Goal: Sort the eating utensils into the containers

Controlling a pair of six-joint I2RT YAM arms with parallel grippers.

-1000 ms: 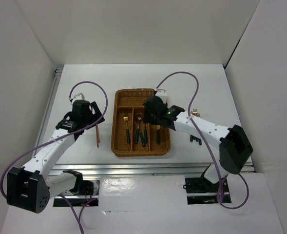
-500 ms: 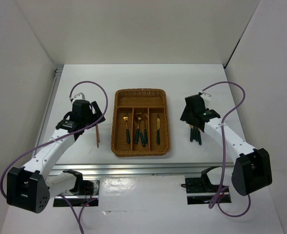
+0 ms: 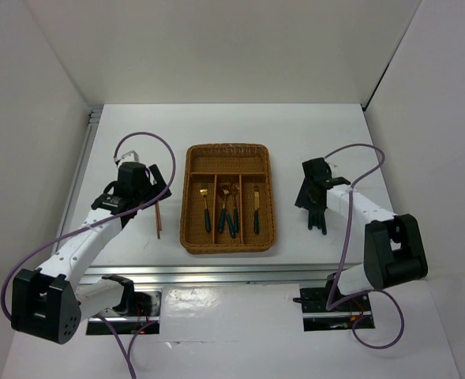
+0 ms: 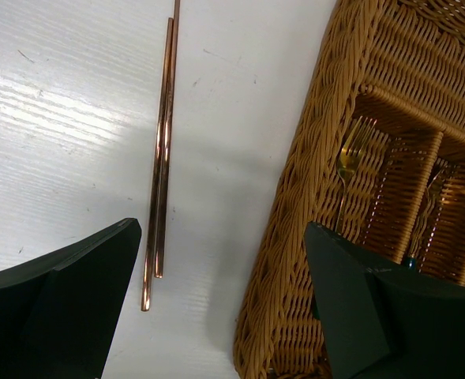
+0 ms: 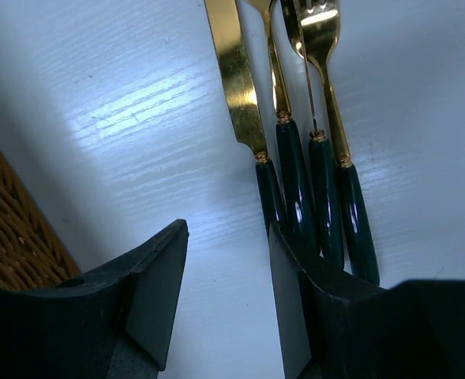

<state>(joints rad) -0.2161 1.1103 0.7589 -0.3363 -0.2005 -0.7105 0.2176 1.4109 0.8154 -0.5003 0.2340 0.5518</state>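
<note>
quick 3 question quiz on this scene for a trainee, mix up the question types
1. True or false: the chopsticks lie inside the wicker tray.
2. In the right wrist view, how many green-handled pieces lie side by side on the white surface? A) two B) four C) six
3. Fill in the gap: the left gripper hovers with its jaws ____ and nothing between them.

Key: 1 false, they lie outside it, to its left; 2 B; 3 open.
</note>
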